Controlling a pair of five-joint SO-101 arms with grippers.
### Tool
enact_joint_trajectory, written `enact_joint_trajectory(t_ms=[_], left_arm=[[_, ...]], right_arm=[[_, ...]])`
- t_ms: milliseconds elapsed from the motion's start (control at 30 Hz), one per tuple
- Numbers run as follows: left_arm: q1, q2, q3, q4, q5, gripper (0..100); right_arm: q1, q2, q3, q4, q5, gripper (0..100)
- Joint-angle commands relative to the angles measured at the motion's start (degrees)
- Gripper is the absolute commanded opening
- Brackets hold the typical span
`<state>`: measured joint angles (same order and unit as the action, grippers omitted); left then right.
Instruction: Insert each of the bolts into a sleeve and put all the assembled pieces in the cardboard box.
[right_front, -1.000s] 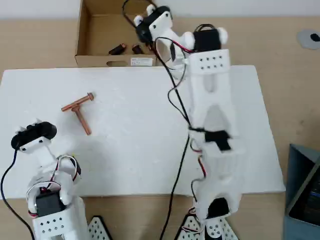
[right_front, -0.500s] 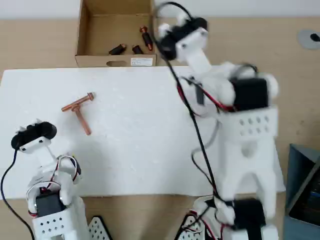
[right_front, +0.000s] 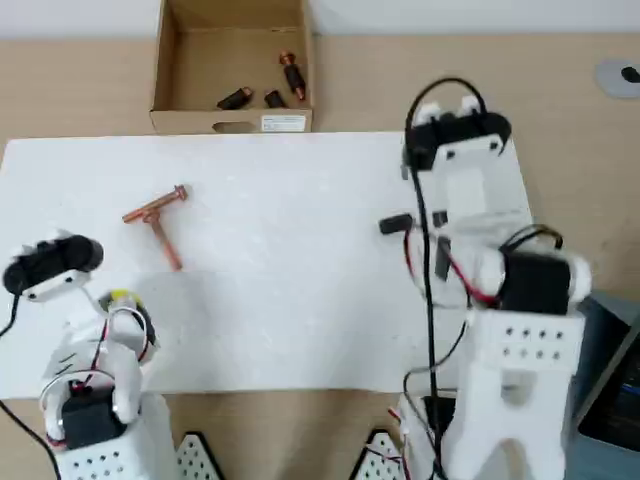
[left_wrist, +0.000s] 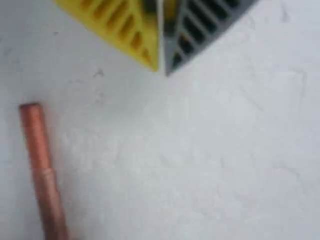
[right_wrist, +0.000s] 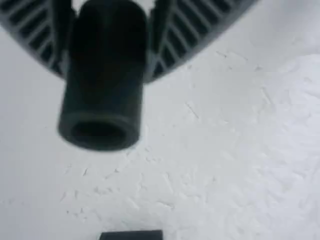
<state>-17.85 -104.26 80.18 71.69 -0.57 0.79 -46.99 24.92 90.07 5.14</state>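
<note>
Your left gripper (left_wrist: 161, 62) is closed and holds nothing. Its yellow finger (left_wrist: 115, 25) and its grey finger (left_wrist: 205, 25) meet tip to tip just above the white foam mat (left_wrist: 200, 160). Near those tips, but clear of them, a slim copper-coloured metal bolt (left_wrist: 42, 170) lies flat on the mat. In the high view you can see it touching a second copper bolt (right_front: 155, 205). The two form a rough T a little ahead of the left gripper, on the side toward the box.

Your right gripper (right_wrist: 105, 75) has its grey ribbed jaws closed on a short black hollow sleeve (right_wrist: 102, 100). The sleeve sits between the jaws with its open end pointing down at the mat and hangs above the surface. Close beside that arm, a small black piece (right_front: 395, 224) shows against the mat; you cannot tell from these views whether it is another sleeve.

Farther out, the brown cardboard box (right_front: 160, 70) stands on the wooden table (right_front: 80, 90) just past the mat's far edge, well apart from both grippers. Inside it lies a sleeved copper bolt (right_front: 291, 72), with a black sleeve around its shank. Two short dark pieces (right_front: 235, 98) (right_front: 272, 98) rest near the wall that faces the mat; they are too small to tell whether each carries a bolt.
</note>
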Motion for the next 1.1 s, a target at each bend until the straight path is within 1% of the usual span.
enact_joint_trajectory(t_ms=[0, 133, 333, 467, 600, 733, 867, 967, 1067], left_arm=[[2.20, 1.36, -9.23, 2.20, -0.97, 0], [2.73, 10.15, -17.23, 4.92, -0.88, 0], [2.64, 32.13, -34.29, 8.88, -0.35, 1], [2.55, 46.73, -43.52, 9.05, 5.27, 1], [2.73, 60.26, -51.78, 9.14, 5.80, 1], [2.99, 71.96, -58.29, 11.43, 6.15, 1], [5.36, 82.59, -63.74, 15.56, 10.02, 0], [7.21, 89.45, -68.31, 18.29, 10.20, 0], [8.09, 95.16, -72.09, 18.90, 10.29, 1]], right_arm=[[0.75, -7.69, 6.29, -4.75, -0.62, 1.0], [0.75, -14.46, 12.79, -7.30, -0.53, 0.9], [0.75, -20.26, 18.42, -7.47, -0.53, 0.9], [0.75, -22.29, 19.82, -7.47, -2.29, 0.9], [0.75, -22.64, 19.91, -7.47, -4.13, 0.9], [0.75, -22.81, 19.91, -7.47, -5.01, 0.9], [2.07, -22.81, 19.91, -7.47, -5.01, 0.9], [3.65, -22.81, 20.00, -7.47, -5.01, 0.9], [4.97, -22.81, 20.00, -7.12, -5.01, 0.9]])
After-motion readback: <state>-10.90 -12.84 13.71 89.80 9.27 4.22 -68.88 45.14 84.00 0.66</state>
